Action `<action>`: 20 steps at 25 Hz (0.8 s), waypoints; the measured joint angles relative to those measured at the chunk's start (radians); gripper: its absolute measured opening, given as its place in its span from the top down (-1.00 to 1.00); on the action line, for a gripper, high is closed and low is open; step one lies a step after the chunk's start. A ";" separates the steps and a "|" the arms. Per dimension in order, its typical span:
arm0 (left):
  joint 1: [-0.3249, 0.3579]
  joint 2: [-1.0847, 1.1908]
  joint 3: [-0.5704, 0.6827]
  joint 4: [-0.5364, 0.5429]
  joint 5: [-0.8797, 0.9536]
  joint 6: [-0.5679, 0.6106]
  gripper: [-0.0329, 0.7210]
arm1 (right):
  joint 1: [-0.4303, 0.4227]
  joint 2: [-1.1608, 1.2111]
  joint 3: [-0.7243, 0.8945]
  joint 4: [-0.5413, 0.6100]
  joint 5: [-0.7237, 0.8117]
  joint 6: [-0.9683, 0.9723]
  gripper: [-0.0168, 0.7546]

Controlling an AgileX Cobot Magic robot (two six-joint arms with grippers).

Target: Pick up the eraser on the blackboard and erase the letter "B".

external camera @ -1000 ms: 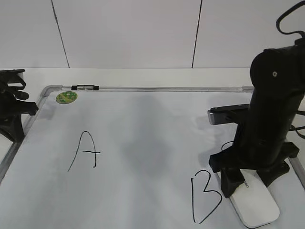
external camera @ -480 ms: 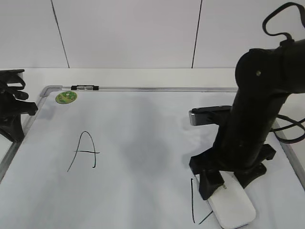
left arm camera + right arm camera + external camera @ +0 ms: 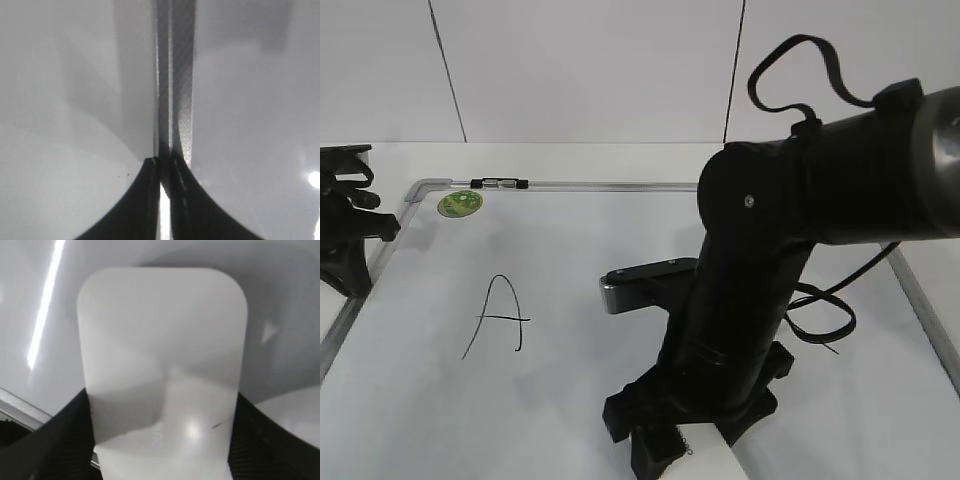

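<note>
The black right gripper (image 3: pixel 695 440) clamps the flat white plastic eraser (image 3: pixel 162 370) at six o'clock on the large white silver-framed blackboard (image 3: pixel 620 186). The left gripper's (image 3: pixel 164 167) fingers are nearly closed, empty, at nine o'clock.

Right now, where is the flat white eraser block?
The flat white plastic eraser is clamped between the right gripper's black fingers. In the exterior view it sits low on the white dry-erase board, right of the black letter A.
</note>
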 joint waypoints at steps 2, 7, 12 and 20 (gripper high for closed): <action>0.000 0.000 0.000 -0.002 0.000 0.000 0.87 | 0.012 0.002 -0.004 0.003 0.000 0.000 -0.39; 0.000 0.000 0.000 -0.002 0.000 0.000 0.87 | -0.003 0.004 -0.006 -0.037 0.006 0.043 -0.39; 0.000 0.000 0.000 -0.002 0.000 0.000 0.87 | -0.101 0.004 -0.010 -0.103 0.032 0.069 -0.39; 0.000 0.000 0.000 -0.005 0.000 0.000 0.87 | -0.267 0.000 -0.016 -0.189 0.067 0.069 -0.39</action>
